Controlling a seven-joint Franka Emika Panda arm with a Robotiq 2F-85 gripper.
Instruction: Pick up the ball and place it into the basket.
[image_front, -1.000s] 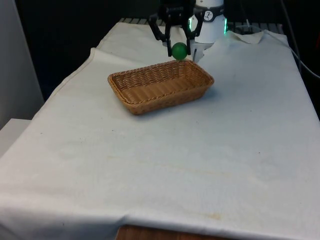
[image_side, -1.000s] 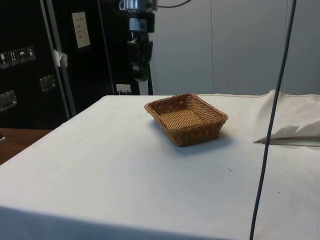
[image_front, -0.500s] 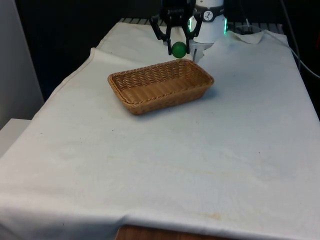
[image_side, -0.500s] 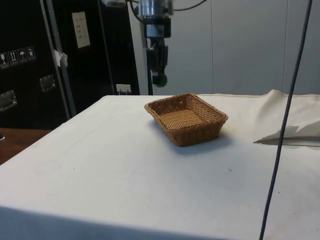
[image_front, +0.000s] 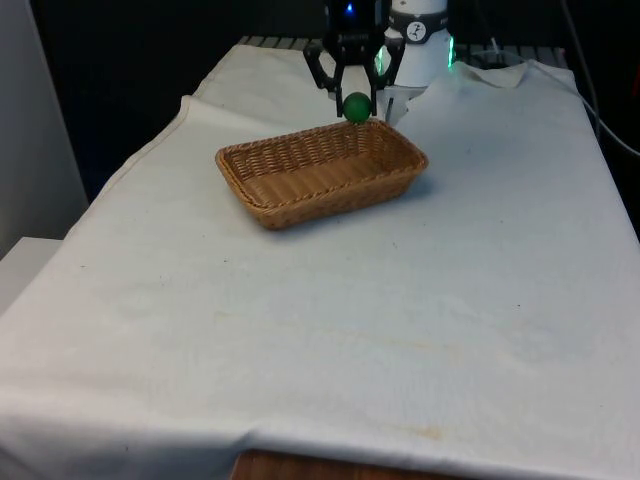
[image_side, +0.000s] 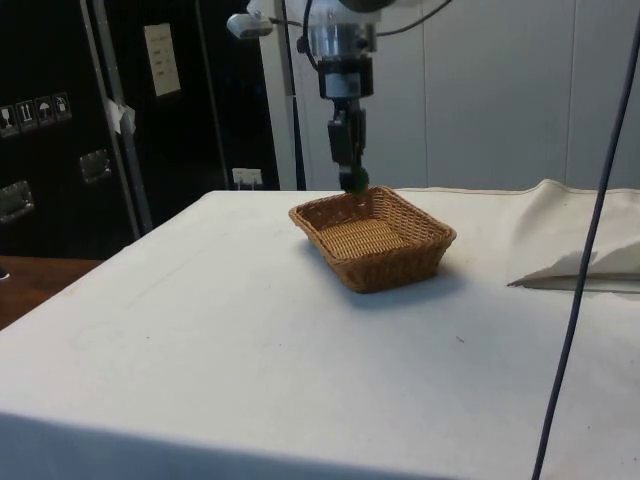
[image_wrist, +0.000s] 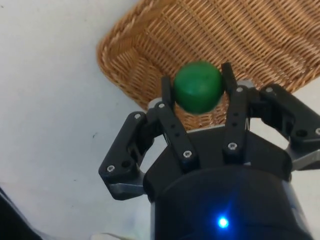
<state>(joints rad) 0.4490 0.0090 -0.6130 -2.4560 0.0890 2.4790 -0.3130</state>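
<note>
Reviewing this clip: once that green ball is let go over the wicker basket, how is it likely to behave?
The green ball looks round and smooth, so it will probably roll or bounce a little. It hangs in the gripper near one corner of the basket, so it might strike the rim. The raised woven walls should likely contain it.

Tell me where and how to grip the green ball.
Grip the ball across its middle, coming from above, one finger on each side. It is round, so any opposite pair of sides works. The tool already holds it this way above the basket's far rim.
</note>
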